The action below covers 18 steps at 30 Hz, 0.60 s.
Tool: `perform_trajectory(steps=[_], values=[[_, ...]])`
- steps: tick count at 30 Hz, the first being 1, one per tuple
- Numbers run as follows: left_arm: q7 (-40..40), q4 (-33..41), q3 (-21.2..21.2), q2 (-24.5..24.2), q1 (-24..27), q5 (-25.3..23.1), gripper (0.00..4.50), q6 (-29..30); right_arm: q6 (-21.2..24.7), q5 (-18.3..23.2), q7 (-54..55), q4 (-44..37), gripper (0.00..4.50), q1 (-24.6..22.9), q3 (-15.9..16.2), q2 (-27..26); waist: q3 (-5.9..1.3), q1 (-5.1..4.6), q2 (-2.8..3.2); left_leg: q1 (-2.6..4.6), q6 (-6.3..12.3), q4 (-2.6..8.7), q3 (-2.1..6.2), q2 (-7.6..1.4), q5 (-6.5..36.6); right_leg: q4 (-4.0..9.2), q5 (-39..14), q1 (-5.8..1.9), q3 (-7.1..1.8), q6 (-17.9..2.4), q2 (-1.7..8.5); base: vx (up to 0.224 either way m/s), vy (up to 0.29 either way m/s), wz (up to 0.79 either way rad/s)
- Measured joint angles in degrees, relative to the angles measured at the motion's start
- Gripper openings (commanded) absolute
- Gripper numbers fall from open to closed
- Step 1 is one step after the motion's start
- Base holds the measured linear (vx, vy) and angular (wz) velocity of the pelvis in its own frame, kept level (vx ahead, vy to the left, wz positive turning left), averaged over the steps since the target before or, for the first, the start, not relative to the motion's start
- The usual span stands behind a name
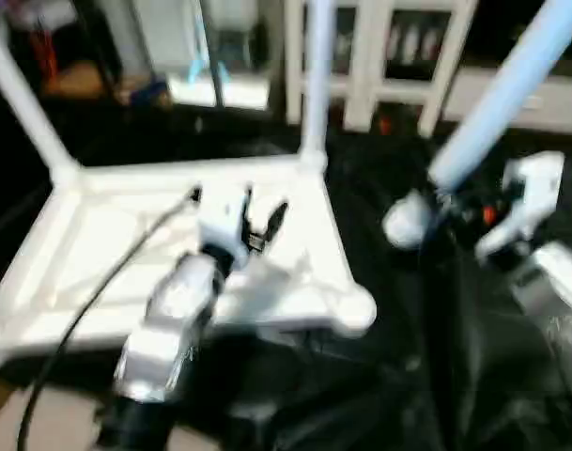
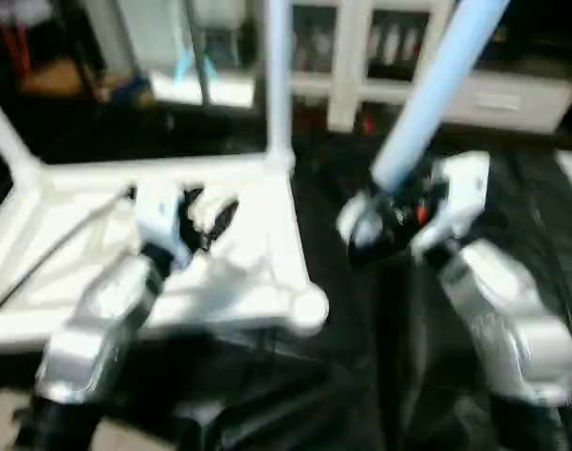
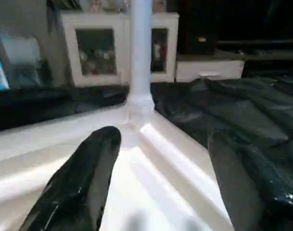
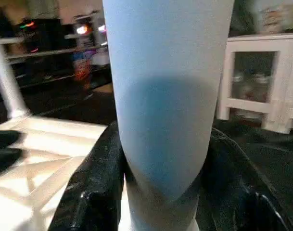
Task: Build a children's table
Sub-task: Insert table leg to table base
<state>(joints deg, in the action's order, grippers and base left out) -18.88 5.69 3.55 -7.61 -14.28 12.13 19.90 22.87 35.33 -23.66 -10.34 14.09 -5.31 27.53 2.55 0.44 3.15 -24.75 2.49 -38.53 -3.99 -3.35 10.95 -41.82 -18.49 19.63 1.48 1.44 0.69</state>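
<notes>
Right gripper clamps one leg; left gripper gapes empty

We count two legs upright in far corner sockets of the upturned table top, which lies on black sheeting, left gripper above it

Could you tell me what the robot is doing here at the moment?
It is putting a children's table together. The white table top lies upside down on black sheeting, with two legs already standing in its far corner sockets: one at the far right corner, another at the far left. The right gripper is shut on a third leg, held tilted beside the top. The left gripper hovers open over the ribbed underside, holding nothing.
</notes>
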Motion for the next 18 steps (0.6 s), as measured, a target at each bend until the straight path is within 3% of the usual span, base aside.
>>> perform_trajectory(steps=[1,2,4,5,6,7,9,10,14,18], values=[[-2.32,0.01,-0.41,-0.78,0.16,1.76,3.64,-0.07,0.01,0.0,-0.5,0.12,1.84,-0.05,0.0,0.21,0.14,-0.16,-0.57,-0.12,-0.05,-0.01,-0.06,0.69,-0.03,1.4,1.11,0.89,-1.49,1.65,1.93,-0.066,0.144,0.0],[-4.16,0.02,-0.45,-1.44,0.12,2.79,3.67,-0.01,0.01,0.03,-0.8,0.31,1.84,-0.19,-0.06,0.33,0.2,-0.03,-0.93,-0.26,-0.23,0.23,-0.17,1.08,-0.28,2.52,2.43,1.32,-2.07,3.12,3.48,-0.066,0.144,0.0],[-7.63,0.3,0.29,-2.19,0.03,4.55,3.91,0.59,0.06,0.1,-1.83,0.75,1.84,-0.34,-0.06,0.41,0.36,0.25,-1.22,-0.23,-0.13,1.54,-0.5,0.77,-0.8,4.47,4.32,1.42,-1.51,2.96,4.25,-0.091,0.051,-0.03],[-10.79,0.35,1.47,-3.49,-0.24,5.63,4.02,1.32,0.07,0.35,-2.95,0.86,1.84,-0.33,-0.06,0.63,0.43,0.44,-1.33,-0.11,-0.53,2.02,-1.57,0.01,-0.85,5.07,4.93,1.34,-0.54,2.57,4.83,-0.076,0.001,-0.05],[-14.06,0.35,2.71,-5.57,-0.51,6.39,4.06,2.05,0.11,0.67,-4.26,0.97,1.84,-0.28,-0.05,1.02,0.47,0.56,-1.23,-0.05,-0.6,2.01,-2.35,-0.73,-0.86,5.33,5.22,1.27,-0.2,2.16,4.84,-0.084,0.002,-0.08],[-16.49,0.28,3.14,-6.83,-0.77,6.79,4.06,2.88,0.45,1.43,-5.29,0.96,1.84,-0.23,-0.21,1.37,0.54,0.51,-0.91,0.08,-0.62,2.01,-2.52,-0.87,-0.84,5.42,5.3,1.19,-0.17,2.03,4.81,-0.086,0.017,-0.08],[-22.71,-2.82,4.1,-9.15,-4.39,8.04,4.22,4.84,1.89,4.71,-9.09,1.18,1.84,1.6,-1.34,2.0,0.91,-0.08,-0.18,0.18,-0.63,2.06,-2.75,-0.96,-0.83,5.91,5.32,1.26,-0.24,1.98,4.72,-0.097,0.029,-0.05],[-23.66,-3.72,3.96,-9.33,-5.72,8.26,4.36,5.15,1.89,5.56,-10.07,1.15,1.84,2.16,-1.54,2.0,0.9,-0.29,-0.1,0.26,-0.63,2.21,-3.03,-0.96,-0.83,5.95,5.32,1.26,-0.42,1.99,4.8,-0.104,0.04,0.04],[-28.41,-6.77,6.07,-10.2,-8.06,8.36,4.49,5.22,2.22,6.88,-14.02,0.16,1.84,1.58,-1.88,4.01,0.87,-0.45,0.88,0.5,-0.63,2.44,-3.21,-0.95,-0.83,6.69,5.29,1.06,-0.55,2.04,4.87,-0.073,0.043,-0.06],[-30.23,-8.58,7.59,-12.88,-8.01,7.83,4.49,6.21,3.87,6.86,-16.82,-0.79,1.84,-0.58,-0.98,5.43,1.01,-1.27,0.81,0.51,-0.63,2.82,-3.3,-0.78,-0.83,6.84,5.29,1.26,-0.31,2.04,5.41,0.0,0.0,0.0]])
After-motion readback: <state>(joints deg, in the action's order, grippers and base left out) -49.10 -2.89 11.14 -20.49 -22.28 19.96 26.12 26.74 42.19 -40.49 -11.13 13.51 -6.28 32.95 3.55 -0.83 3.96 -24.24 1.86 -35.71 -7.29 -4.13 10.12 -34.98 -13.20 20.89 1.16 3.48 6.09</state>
